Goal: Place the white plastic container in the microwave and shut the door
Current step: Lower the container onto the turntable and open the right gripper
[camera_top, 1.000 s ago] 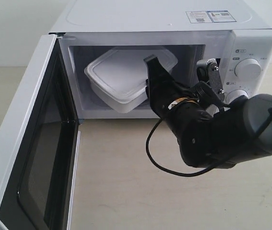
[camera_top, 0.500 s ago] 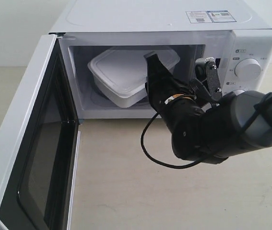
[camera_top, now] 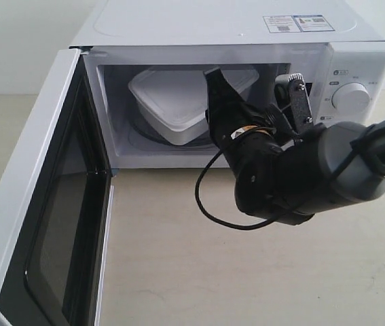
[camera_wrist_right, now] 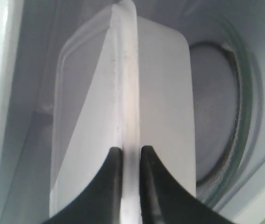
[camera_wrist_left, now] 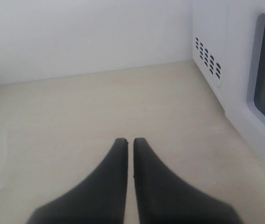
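While the printed stickers point(camera_top: 299, 24) atop the white boxy microwave point(camera_top: 178, 24) are showing text too small to read, the right gripper point(camera_wrist_right: 131, 150) is pinching the lid rim of the shallow translucent-white plastic container point(camera_top: 172, 102) (smooth, round-cornered). Its long axis is running straight ahead of the fingertips, inside the cavity over the glass turntable point(camera_wrist_right: 237, 116). The left gripper point(camera_wrist_left: 130, 142) is resting closed and empty. The white door point(camera_top: 15, 197) is standing open.

Bright, soft, even light with only faint shadows. The microwave point(camera_top: 212, 24) cavity is dimmer and bluish. Right wrist view is soft: container point(camera_wrist_right: 123, 93) rim smeared, probably too close. Left gripper point(camera_wrist_left: 130, 141) base is blurred.
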Controlling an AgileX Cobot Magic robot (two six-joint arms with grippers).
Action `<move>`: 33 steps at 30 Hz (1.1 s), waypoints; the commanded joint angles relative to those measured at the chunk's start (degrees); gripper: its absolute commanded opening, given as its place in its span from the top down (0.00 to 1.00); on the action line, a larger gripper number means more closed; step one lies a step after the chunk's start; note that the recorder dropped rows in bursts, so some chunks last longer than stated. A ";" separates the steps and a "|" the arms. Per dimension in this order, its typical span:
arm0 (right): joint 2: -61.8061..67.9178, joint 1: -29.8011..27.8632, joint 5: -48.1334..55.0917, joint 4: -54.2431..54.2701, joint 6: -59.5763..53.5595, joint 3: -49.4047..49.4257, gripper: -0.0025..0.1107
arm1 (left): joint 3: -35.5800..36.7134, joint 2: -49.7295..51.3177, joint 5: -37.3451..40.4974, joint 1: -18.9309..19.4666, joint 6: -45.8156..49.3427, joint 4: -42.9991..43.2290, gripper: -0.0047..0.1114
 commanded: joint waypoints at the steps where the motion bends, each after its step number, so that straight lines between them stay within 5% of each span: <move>1: 1.84 -0.08 -1.05 -0.47 -1.62 -2.26 0.98 | 0.14 -0.17 -0.09 0.08 -0.62 -0.51 0.92; 33: 4.69 -0.08 1.12 5.79 -11.40 -7.81 0.98 | 0.14 -0.17 -0.09 0.08 -0.62 -0.51 0.92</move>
